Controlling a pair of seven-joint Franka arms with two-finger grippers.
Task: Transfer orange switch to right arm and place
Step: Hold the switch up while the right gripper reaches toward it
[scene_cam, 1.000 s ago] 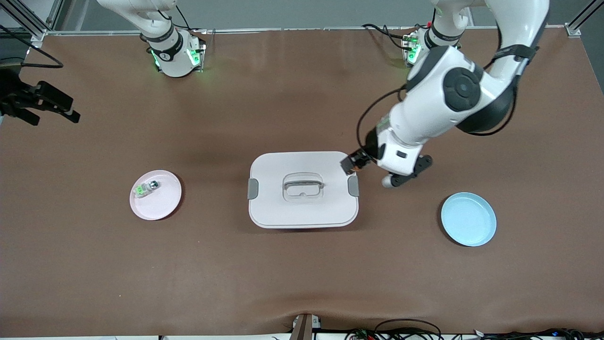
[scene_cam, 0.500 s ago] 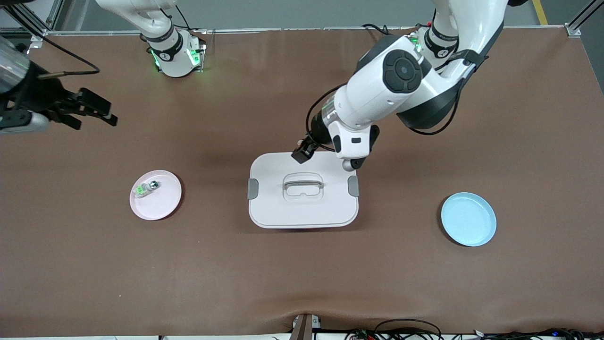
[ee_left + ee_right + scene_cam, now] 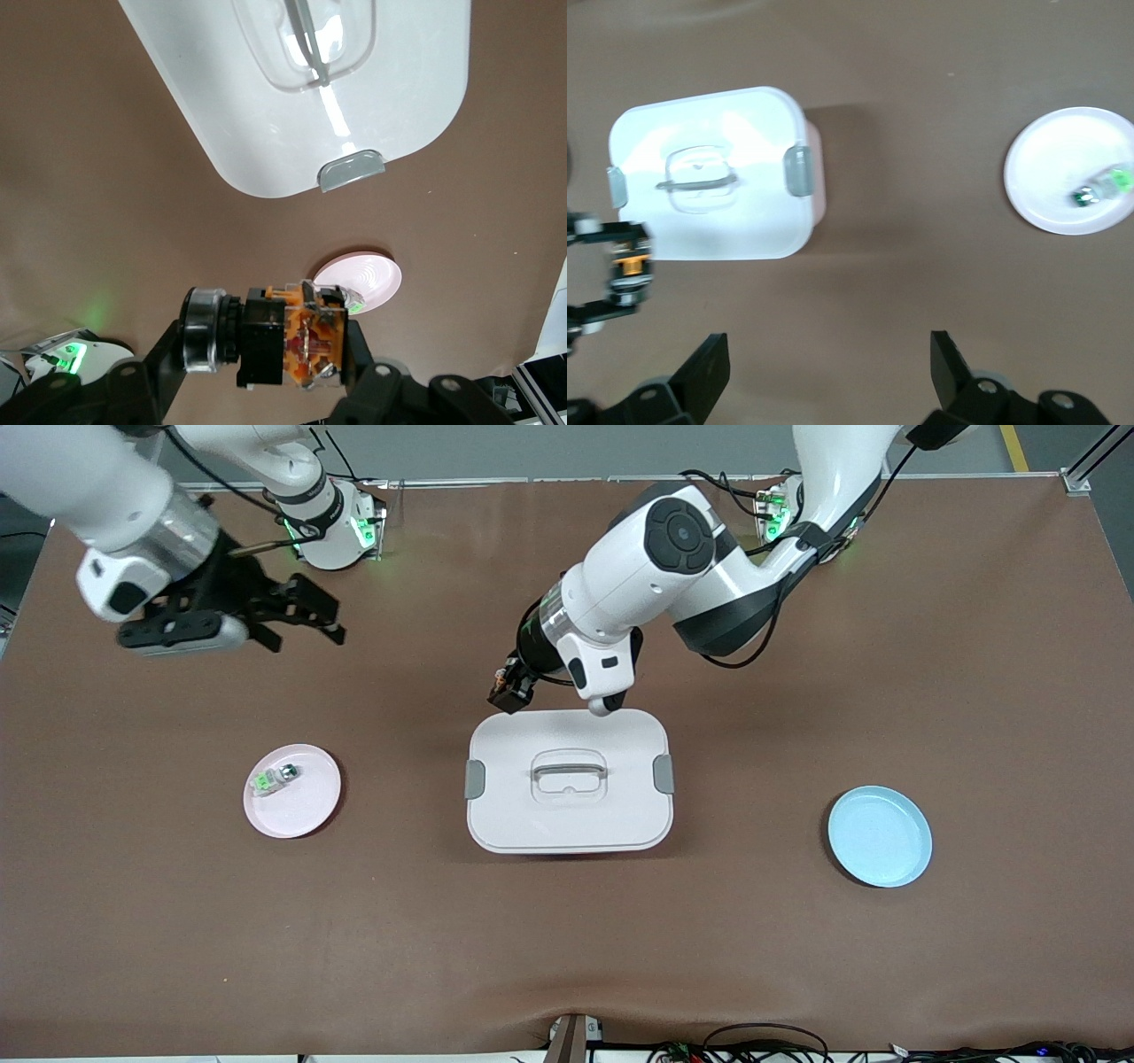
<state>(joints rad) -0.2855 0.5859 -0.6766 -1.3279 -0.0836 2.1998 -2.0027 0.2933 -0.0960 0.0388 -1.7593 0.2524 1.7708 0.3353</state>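
My left gripper (image 3: 508, 691) is shut on the orange switch (image 3: 301, 343), a small black block with an orange face and a silver collar. It hangs in the air just over the edge of the white lidded box (image 3: 567, 779) that faces the arm bases. The switch also shows in the right wrist view (image 3: 627, 264), beside the box (image 3: 713, 177). My right gripper (image 3: 310, 613) is open and empty, up in the air over bare table toward the right arm's end; its fingers (image 3: 704, 372) stand wide apart.
A pink plate (image 3: 306, 806) toward the right arm's end holds a small green-and-clear component (image 3: 274, 778). A light blue plate (image 3: 880, 835) lies toward the left arm's end. The brown mat covers the table.
My left gripper has carried the switch from the box's end nearest the left arm along its edge toward the right arm. My right gripper has swung in from the table's end toward the middle.
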